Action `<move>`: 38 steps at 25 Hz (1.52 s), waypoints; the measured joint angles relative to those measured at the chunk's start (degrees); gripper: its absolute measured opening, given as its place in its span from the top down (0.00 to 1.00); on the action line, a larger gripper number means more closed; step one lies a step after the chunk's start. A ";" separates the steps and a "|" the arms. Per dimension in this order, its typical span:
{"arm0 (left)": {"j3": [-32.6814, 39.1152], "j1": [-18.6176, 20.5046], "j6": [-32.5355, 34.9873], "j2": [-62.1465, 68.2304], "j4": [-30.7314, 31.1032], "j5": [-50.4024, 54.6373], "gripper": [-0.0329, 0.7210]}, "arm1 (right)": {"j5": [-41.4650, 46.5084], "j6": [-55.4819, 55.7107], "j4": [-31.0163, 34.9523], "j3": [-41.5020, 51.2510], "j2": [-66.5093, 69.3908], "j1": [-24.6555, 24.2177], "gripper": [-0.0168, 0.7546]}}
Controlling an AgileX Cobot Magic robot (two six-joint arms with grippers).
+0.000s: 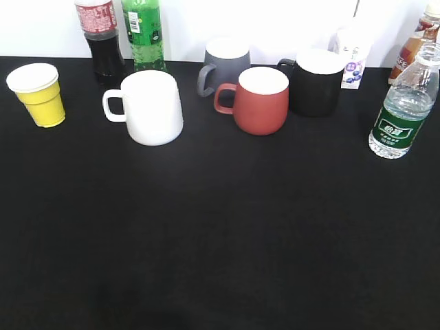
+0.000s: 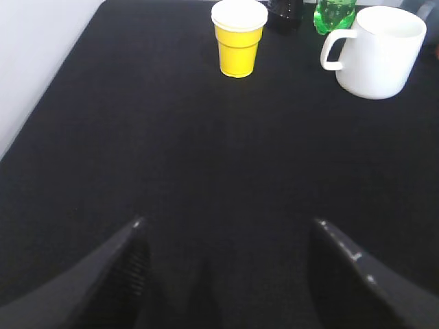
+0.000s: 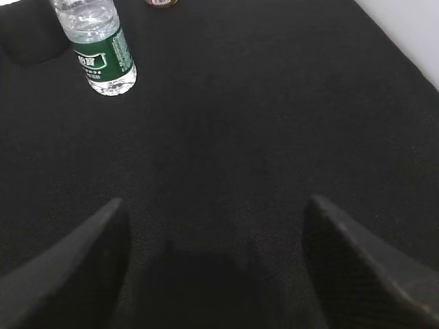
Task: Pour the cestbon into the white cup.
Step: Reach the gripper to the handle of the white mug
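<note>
cestbon (image 1: 402,110) holding water, upright, white cup (image 1: 152,108) apart

Neither arm shows in the exterior view. Left gripper (image 2: 226,240) appears only in the left wrist view: two dark fingers (image 2: 120,271) rise from the bottom corners, spread wide apart, nothing between them. It hangs above the surface, tilted forward and down, touching nothing. Right gripper (image 3: 212,219) appears only in the right wrist view: two dark fingers (image 3: 75,260) likewise come in from the bottom corners, spread wide, gap empty. It also hangs above the surface, pitched forward, no contact. Fingertips on both sides are slightly blurred. Wrists and arm links are out of frame in every view.
</note>
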 joint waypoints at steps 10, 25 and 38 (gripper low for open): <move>0.00 0.00 0.00 0.00 0.00 0.00 0.26 | 0.00 0.00 0.00 0.00 0.00 0.00 0.21; -8.84 -15.24 5.50 58.61 -5.04 -78.94 0.29 | 0.00 0.00 0.07 0.00 0.00 0.00 0.21; 0.14 -19.47 3.51 101.27 -5.17 -113.55 0.30 | 0.00 0.00 0.13 0.00 0.00 0.00 0.21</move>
